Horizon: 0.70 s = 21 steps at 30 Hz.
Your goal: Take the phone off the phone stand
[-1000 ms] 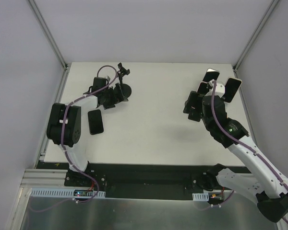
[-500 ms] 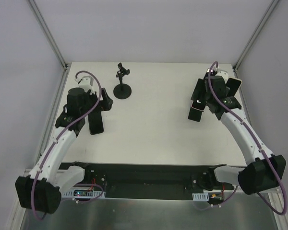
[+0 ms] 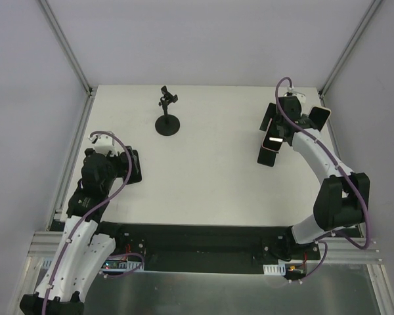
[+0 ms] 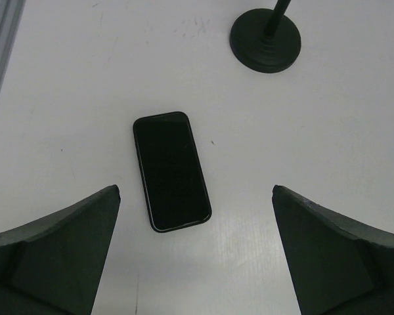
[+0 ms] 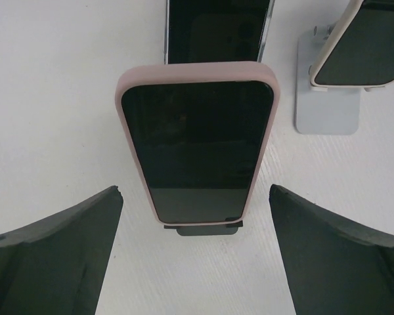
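The white bench carries everything. The left arm is folded back near the bench's left edge. From above, its wrist hides most of the black phone. Only the wrist view shows that phone whole, lying flat and screen up on the bench, ahead of the left jaws, which are spread wide and hold nothing.

The right arm bends over the cluster on the right. The right jaws are also spread apart and touch nothing. Below them the pink-cased phone is propped on its small dark stand. Behind it a further phone is cut off by the top of the frame, and a cream-cased phone on a pale stand is cut off at the right.

The black phone stand is upright toward the far left, well apart from the black phone. Its clamp is too small to read from above, and the wrist view catches only its round base and the lower part of its stem.

Compared with half a second ago, the left arm has drawn back toward the near edge and the right arm's elbow has folded in. The phones and stands sit where they were.
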{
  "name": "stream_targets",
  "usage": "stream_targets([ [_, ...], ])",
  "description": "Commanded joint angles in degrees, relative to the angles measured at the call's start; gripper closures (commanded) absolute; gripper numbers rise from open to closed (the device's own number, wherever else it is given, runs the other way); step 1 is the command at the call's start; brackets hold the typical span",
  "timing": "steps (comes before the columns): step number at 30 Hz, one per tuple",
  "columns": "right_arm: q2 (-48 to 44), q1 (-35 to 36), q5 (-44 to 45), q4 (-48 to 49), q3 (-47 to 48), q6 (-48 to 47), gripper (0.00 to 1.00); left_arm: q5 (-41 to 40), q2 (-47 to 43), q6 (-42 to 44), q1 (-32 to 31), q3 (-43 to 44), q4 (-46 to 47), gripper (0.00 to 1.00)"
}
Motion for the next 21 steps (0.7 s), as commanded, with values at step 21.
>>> stream_targets([
  [21,3.3,-2.5,-5.1,9.1,-2.6,-3.7,0.1,1.5,3.9,3.3,0.4,0.7,3.5,0.01],
])
